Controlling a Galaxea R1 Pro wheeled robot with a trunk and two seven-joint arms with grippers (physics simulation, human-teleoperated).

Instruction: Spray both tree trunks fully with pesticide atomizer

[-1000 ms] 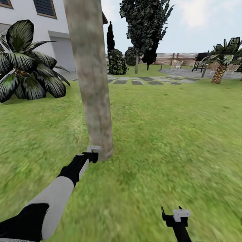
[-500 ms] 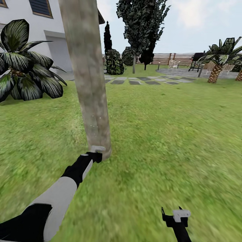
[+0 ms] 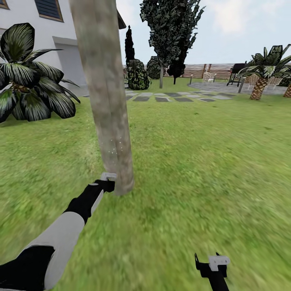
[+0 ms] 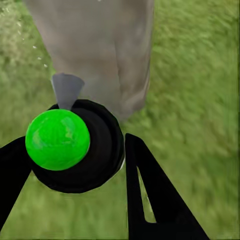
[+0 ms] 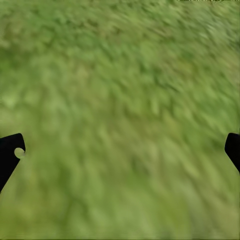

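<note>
A thick beige-grey tree trunk [image 3: 106, 93] rises from the grass just ahead. My left gripper [image 3: 108, 179] sits low beside the trunk's base, on its left side. In the left wrist view this gripper [image 4: 75, 145] is shut on the pesticide atomizer [image 4: 97, 152], a dark round bottle with a bright green dot [image 4: 57, 139], its grey nozzle aimed at the trunk [image 4: 100, 45]. Fine white specks of pesticide [image 3: 113, 148] dot the lower bark. My right gripper [image 3: 212, 263] hangs open over bare grass [image 5: 120, 100]. A second tall tree [image 3: 169, 28] stands far back by the fence.
A big dark-leaved plant [image 3: 30, 76] grows at the left before the white house [image 3: 60, 32]. Grey stepping stones [image 3: 169, 97] lead to a paved circle [image 3: 226, 87] and a short palm [image 3: 260, 79] at the right. Open lawn [image 3: 210, 161] spreads to the right.
The view shifted slightly early on. Since then my left gripper with the atomizer has slid left along the trunk's base, and white specks show higher on the bark. The right gripper sits a little lower.
</note>
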